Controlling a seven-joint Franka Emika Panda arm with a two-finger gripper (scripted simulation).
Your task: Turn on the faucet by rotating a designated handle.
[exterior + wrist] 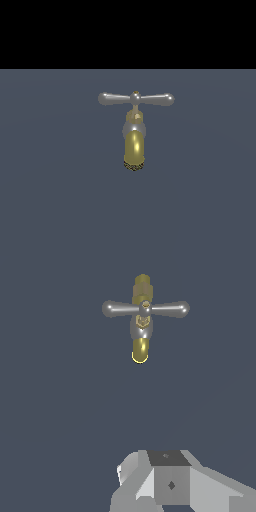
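One faucet (134, 145) on bare slate-grey floor (50, 200); black backdrop; pincer state unclear.

My gripper (170, 483) body in wrist view: blocky, faceted white and light-grey housing, dark grey top panel, small dark diamond mark on the front face. Fingers not visible.

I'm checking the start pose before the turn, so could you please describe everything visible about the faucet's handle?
The handle is a slim silver-grey crossbar that looks like polished metal, with rounded bulbous ends and a small brass knob at its centre. In the exterior view it lies level across the top of the faucet, at right angles to the brass-gold spout below. It joins the faucet only at its centre. Nothing else touches it; in the wrist view the gripper's body sits well apart from it.
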